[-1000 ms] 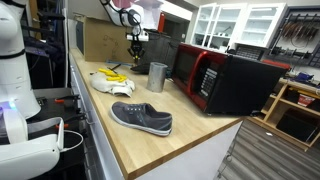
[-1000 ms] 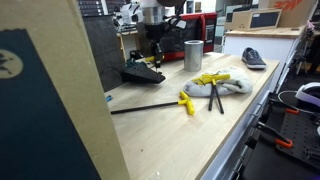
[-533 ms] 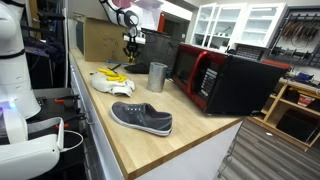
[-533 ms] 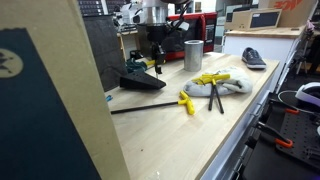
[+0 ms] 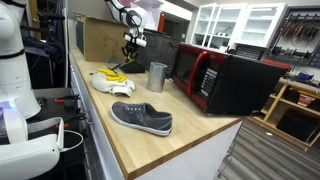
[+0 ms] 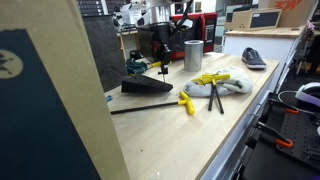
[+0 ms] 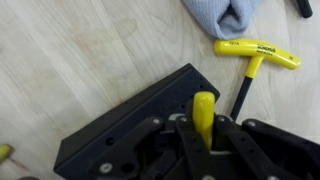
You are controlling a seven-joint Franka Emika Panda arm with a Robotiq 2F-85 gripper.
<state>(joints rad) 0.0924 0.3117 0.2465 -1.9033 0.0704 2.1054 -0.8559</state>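
We see a slim tool [image 7: 203, 105] with a yellow handle, upright, clamped in the almost closed pincer [image 7: 203, 126], over the black wedge-shaped stand [image 7: 115, 135] at the bench's [image 7: 60, 50] far end.

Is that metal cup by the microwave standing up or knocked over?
Upright. In both exterior views the metal cup stands on its base on the wooden counter, with its rim on top.

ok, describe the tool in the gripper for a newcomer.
On the wooden counter, near the microwave and metal cup, sits a black wedge block. Above it the gripper clamps a yellow-handled tool upright; the yellow T-handle keys nearby lie flat.
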